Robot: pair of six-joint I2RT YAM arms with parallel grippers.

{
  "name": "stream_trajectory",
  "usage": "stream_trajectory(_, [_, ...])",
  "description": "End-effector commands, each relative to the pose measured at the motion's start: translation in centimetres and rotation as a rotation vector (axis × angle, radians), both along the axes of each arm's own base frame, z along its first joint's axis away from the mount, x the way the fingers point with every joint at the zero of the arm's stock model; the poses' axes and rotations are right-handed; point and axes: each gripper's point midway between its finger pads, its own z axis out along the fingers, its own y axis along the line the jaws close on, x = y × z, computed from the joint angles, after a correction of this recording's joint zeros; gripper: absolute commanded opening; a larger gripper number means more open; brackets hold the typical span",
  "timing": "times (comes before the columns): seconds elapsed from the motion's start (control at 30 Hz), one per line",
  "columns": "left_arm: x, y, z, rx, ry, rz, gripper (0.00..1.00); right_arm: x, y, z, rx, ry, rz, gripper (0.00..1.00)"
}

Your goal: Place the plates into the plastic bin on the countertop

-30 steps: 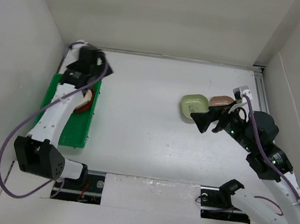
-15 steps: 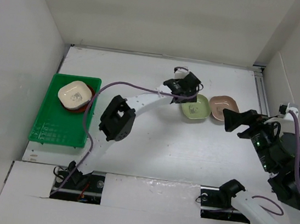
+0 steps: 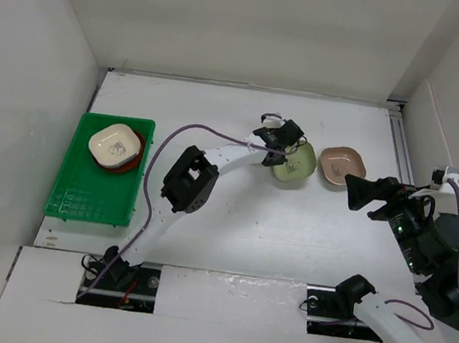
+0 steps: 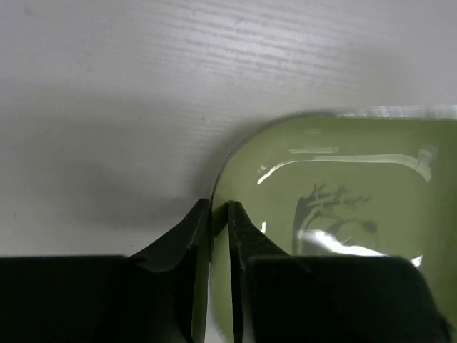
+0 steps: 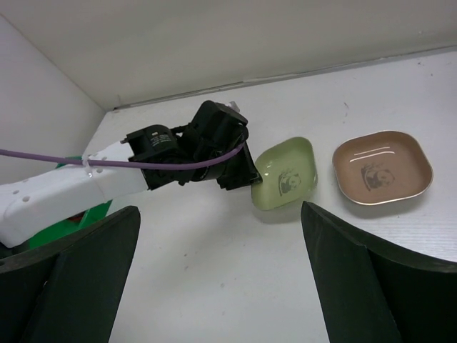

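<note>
My left gripper (image 3: 284, 147) (image 4: 219, 211) is shut on the rim of the light green plate (image 3: 295, 161) (image 4: 335, 200) (image 5: 285, 174), which tilts up off the countertop (image 3: 232, 214). Beside it to the right lies a tan-pink plate (image 3: 342, 164) (image 5: 383, 168), flat on the white surface. The bright green plastic bin (image 3: 82, 199) stands at the left, holding a cream plate (image 3: 115, 144) stacked on a red-brown plate (image 3: 132, 161). My right gripper (image 3: 360, 193) (image 5: 221, 279) hovers open just right of the tan-pink plate, nothing between its fingers.
White walls close in the countertop on the left, back and right. A metal rail (image 3: 400, 139) runs along the right edge. The left arm (image 3: 214, 159) stretches across the middle of the surface.
The left gripper has shut on the light green plate's rim and tipped it up. The right arm has drawn slightly back to the right in the view.
</note>
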Motion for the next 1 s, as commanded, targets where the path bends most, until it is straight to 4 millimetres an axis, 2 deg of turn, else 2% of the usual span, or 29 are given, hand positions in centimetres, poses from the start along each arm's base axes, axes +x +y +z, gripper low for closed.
stream_trajectory(0.0, [0.4, 1.5, 0.2, 0.025, 0.004, 0.056, 0.02, -0.6, -0.5, 1.7, 0.009, -0.052, -0.004, 1.0])
stream_trajectory(0.03, [0.9, 2.2, 0.8, 0.03, -0.008, 0.085, 0.0, -0.6, -0.5, 1.7, 0.009, -0.052, -0.004, 1.0])
stream_trajectory(0.07, [0.3, 3.4, 1.9, 0.057, -0.011, 0.096, 0.0, -0.6, -0.5, 1.7, 0.009, -0.052, -0.004, 1.0])
stream_trajectory(0.1, [1.4, 5.7, 3.0, 0.076, -0.04, 0.168, 0.0, -0.6, -0.5, 1.7, 0.009, -0.052, -0.004, 1.0])
stream_trajectory(0.13, [1.5, 7.1, 4.0, 0.095, -0.055, 0.194, 0.0, -0.6, -0.4, 1.7, 0.009, -0.052, 0.005, 1.0])
stream_trajectory(0.17, [1.2, 9.2, 3.9, 0.122, -0.049, 0.228, 0.0, -0.7, -0.3, 1.7, 0.001, -0.054, 0.015, 1.0])
stream_trajectory(0.2, [1.9, 12.1, 7.6, 0.096, -0.088, 0.283, 0.0, -0.7, -0.3, 1.6, 0.001, -0.054, 0.015, 1.0])
stream_trajectory(0.23, [2.0, 14.2, 8.9, 0.107, -0.107, 0.3, 0.0, -0.7, -0.1, 1.7, 0.001, -0.054, 0.024, 1.0])
stream_trajectory(0.27, [1.0, 16.9, 8.3, 0.152, -0.087, 0.316, 0.0, -0.8, 0.0, 1.6, -0.008, -0.056, 0.036, 1.0])
stream_trajectory(0.3, [1.1, 18.9, 12.6, 0.094, -0.161, 0.341, 0.0, -0.7, 0.1, 1.9, -0.002, -0.065, 0.036, 1.0])
stream_trajectory(0.33, [1.7, 22.4, 13.9, 0.08, -0.176, 0.39, 0.0, -0.8, 0.2, 1.9, -0.011, -0.068, 0.049, 1.0])
stream_trajectory(0.37, [0.3, 25.0, 16.0, 0.081, -0.205, 0.36, 0.0, -0.7, 0.7, 1.7, -0.011, -0.067, 0.067, 1.0])
stream_trajectory(0.4, [0.6, 26.5, 14.7, 0.097, -0.187, 0.357, 0.0, -0.8, 0.9, 2.1, -0.003, -0.082, 0.079, 1.0])
stream_trajectory(0.43, [0.2, 28.6, 18.3, 0.045, -0.267, 0.385, 0.0, -0.6, 1.2, 1.8, -0.004, -0.079, 0.09, 1.0])
stream_trajectory(0.47, [0.3, 32.3, 19.1, 0.032, -0.279, 0.446, 0.0, -0.7, 1.4, 2.1, 0.002, -0.09, 0.103, 1.0])
stream_trajectory(0.5, [-0.1, 34.2, 19.7, 0.026, -0.289, 0.458, 0.0, -0.4, 2.1, 2.0, 0.003, -0.092, 0.128, 1.0])
stream_trajectory(0.53, [-1.3, 36.4, 20.2, 0.03, -0.298, 0.476, 0.0, -0.3, 2.5, 1.8, 0.003, -0.092, 0.143, 1.0])
stream_trajectory(0.57, [-1.6, 39.7, 20.3, 0.027, -0.3, 0.535, 0.0, -0.1, 2.9, 1.9, 0.004, -0.094, 0.154, 1.0])
stream_trajectory(0.6, [-2.1, 41.5, 20.1, 0.043, -0.296, 0.569, 0.0, 0.2, 3.7, 1.5, -0.002, -0.082, 0.186, 1.0])
stream_trajectory(0.63, [-2.8, 43.0, 18.8, 0.048, -0.265, 0.6, 0.0, 0.3, 4.1, 1.7, 0.005, -0.098, 0.201, 1.0])
stream_trajectory(0.67, [-3.3, 44.4, 18.3, 0.062, -0.256, 0.606, 0.0, 0.6, 4.6, 1.7, 0.004, -0.095, 0.217, 1.0])
stream_trajectory(0.7, [-3.7, 46.6, 17.6, 0.048, -0.236, 0.645, 0.0, 0.9, 5.1, 1.7, 0.002, -0.09, 0.232, 1.0])
stream_trajectory(0.8, [-5.1, 49.3, 14.6, 0.061, -0.169, 0.728, 0.0, 1.0, 6.6, 1.8, 0.006, -0.1, 0.298, 1.0])
stream_trajectory(0.9, [-5.9, 49.7, 13.5, 0.064, -0.137, 0.762, 0.0, 1.5, 7.8, 1.4, -0.002, -0.104, 0.347, 1.0])
stream_trajectory(0.93, [-6.2, 50.4, 13.2, 0.09, -0.137, 0.802, 0.0, 1.5, 8.0, 1.0, -0.006, -0.095, 0.357, 1.0])
stream_trajectory(0.97, [-6.4, 51.2, 12.8, 0.094, -0.127, 0.835, 0.0, 1.4, 8.3, 1.3, -0.001, -0.108, 0.371, 1.0])
